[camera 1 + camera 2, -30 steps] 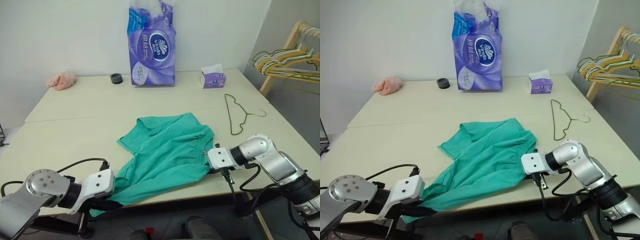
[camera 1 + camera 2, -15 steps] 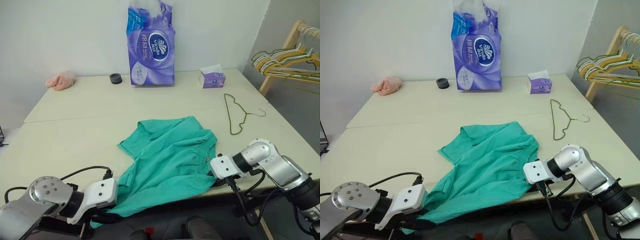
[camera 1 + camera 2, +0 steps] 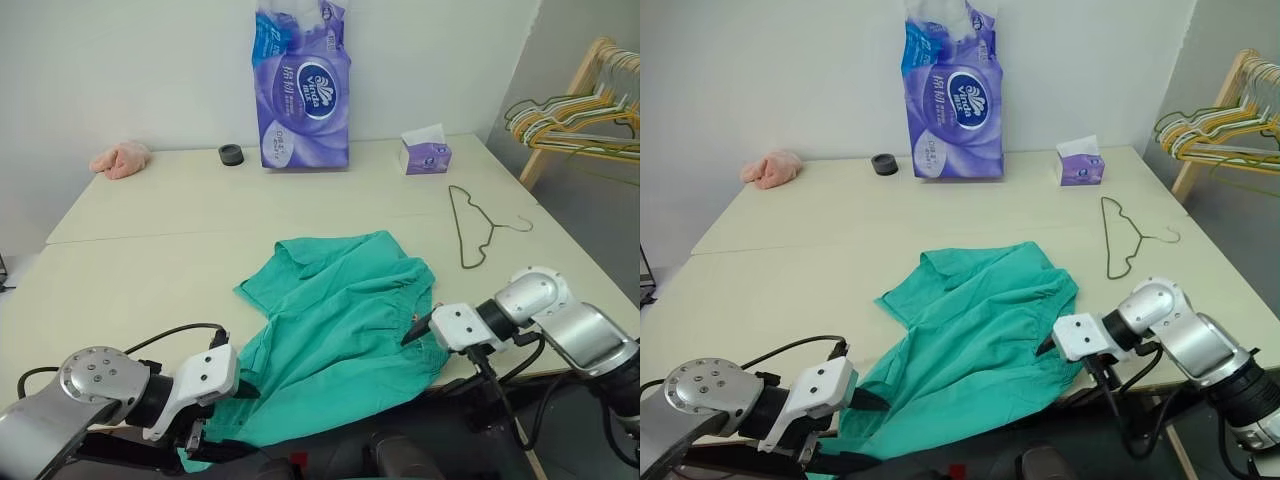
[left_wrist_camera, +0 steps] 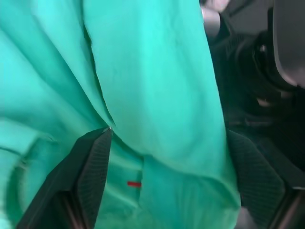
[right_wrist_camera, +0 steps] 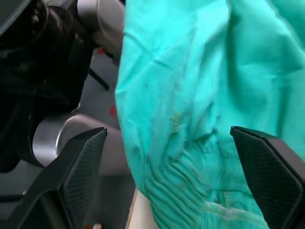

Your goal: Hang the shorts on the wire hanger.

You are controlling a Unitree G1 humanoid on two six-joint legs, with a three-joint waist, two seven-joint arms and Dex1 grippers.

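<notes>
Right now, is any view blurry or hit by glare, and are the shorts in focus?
Eye views: even soft light, no glare, shorts and hanger sharp, faint shadows on the table. Left wrist view: shorts close and soft, smeared by blur, fingers clearer. Right wrist view: waistband gathers fairly sharp, background dark and blurred.

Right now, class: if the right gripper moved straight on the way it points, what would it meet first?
Most likely the shorts. The right gripper stands open, and its wrist view shows the gathered waistband directly ahead between the two fingers. How much gap remains before contact is hard to judge.
</notes>
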